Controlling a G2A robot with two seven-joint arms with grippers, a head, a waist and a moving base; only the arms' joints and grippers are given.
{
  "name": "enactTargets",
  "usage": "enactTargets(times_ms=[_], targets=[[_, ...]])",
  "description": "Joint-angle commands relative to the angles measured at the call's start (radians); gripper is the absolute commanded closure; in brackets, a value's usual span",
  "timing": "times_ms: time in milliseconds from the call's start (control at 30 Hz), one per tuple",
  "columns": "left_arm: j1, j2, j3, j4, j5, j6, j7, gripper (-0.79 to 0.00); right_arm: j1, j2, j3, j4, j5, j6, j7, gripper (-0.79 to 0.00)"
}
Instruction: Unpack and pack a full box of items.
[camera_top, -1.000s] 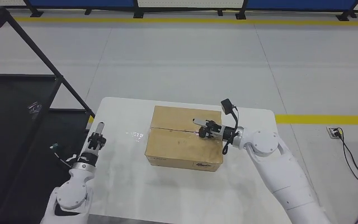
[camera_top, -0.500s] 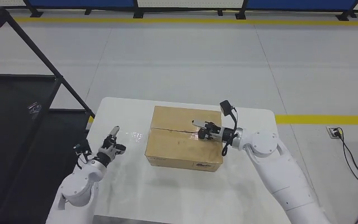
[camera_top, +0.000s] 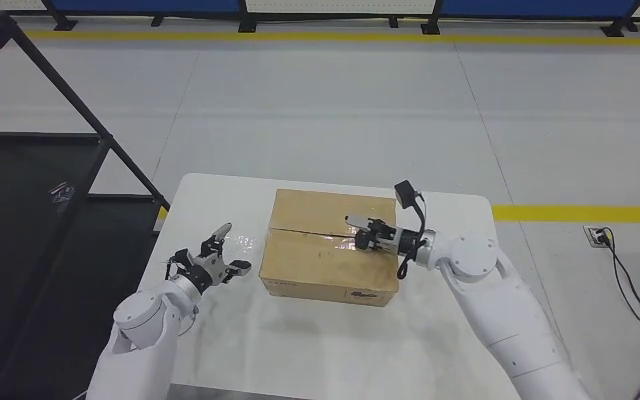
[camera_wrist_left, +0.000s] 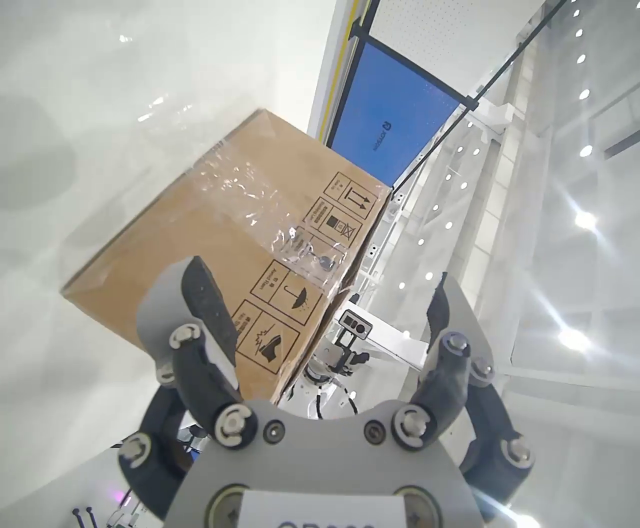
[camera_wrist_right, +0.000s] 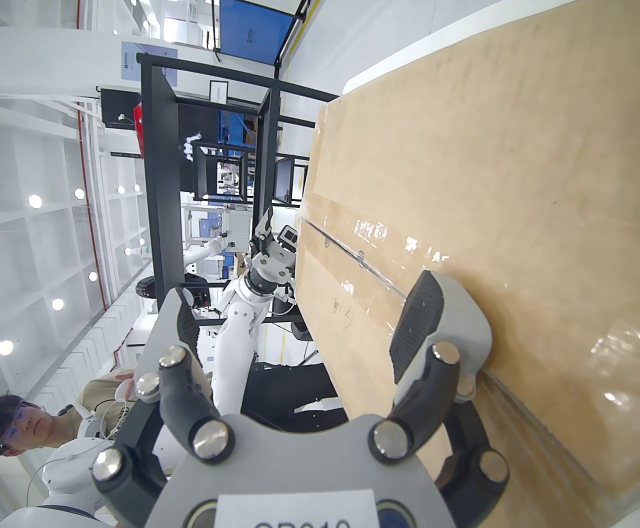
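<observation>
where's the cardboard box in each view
Top view: box in the middle of the white table.
Left wrist view: its printed side, just past the left arm's jaws.
Right wrist view: its top, alongside the right arm's jaws.
Shared landmark: clear tape over the box's seam.

The brown cardboard box (camera_wrist_left: 200, 235) bears black printed handling pictograms (camera_wrist_left: 291, 294) on one side, among them upward arrows and an umbrella; their captions are illegible.
</observation>
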Motion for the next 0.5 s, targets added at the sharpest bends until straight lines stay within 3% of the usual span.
enactTargets(times_ms=[0, 200, 467], targets=[[0.001, -0.003, 0.016, 0.009, 0.005, -0.004, 0.048, -0.785, -0.001, 0.001, 0.001, -0.002, 0.001, 0.001, -0.001, -0.785], [-0.057, -0.018, 0.09, 0.097, -0.024, 0.006, 0.13, -0.785, -0.001, 0.002, 0.003, -0.003, 0.001, 0.004, 0.001, -0.785], [-0.141, -0.044, 0.159, 0.224, -0.091, -0.064, 0.225, -0.785, 0.002, 0.003, 0.002, -0.002, 0.0, 0.009, 0.002, -0.785]])
